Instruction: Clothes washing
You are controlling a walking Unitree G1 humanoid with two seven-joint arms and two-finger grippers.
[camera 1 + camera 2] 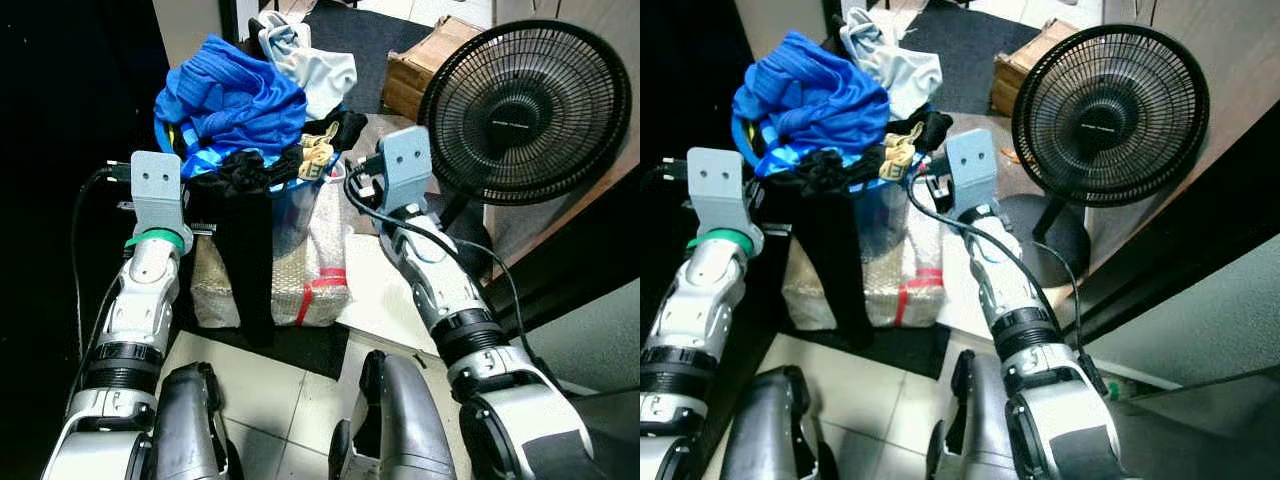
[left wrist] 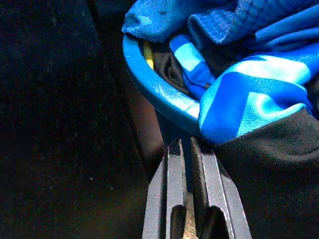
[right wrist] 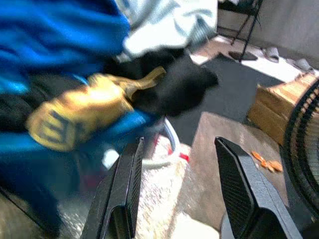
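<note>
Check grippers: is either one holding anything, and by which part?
Left gripper is shut and empty, just in front of the blue basket. Right gripper is open beside the clothes pile, holding nothing.

Black pedestal fan [image 1: 527, 108] standing at right; brown cardboard box [image 1: 425, 68] behind it; bubble-wrapped parcel with red tape [image 1: 310, 270]; dark mat [image 1: 370, 40] beyond.

No text could be read with certainty anywhere. The fan [image 1: 523, 110], at the upper right of the head views, carried a small pale brand line on its black hub, too tiny to make out. The yellow cloth [image 3: 75, 117] bore dark blurred markings.
</note>
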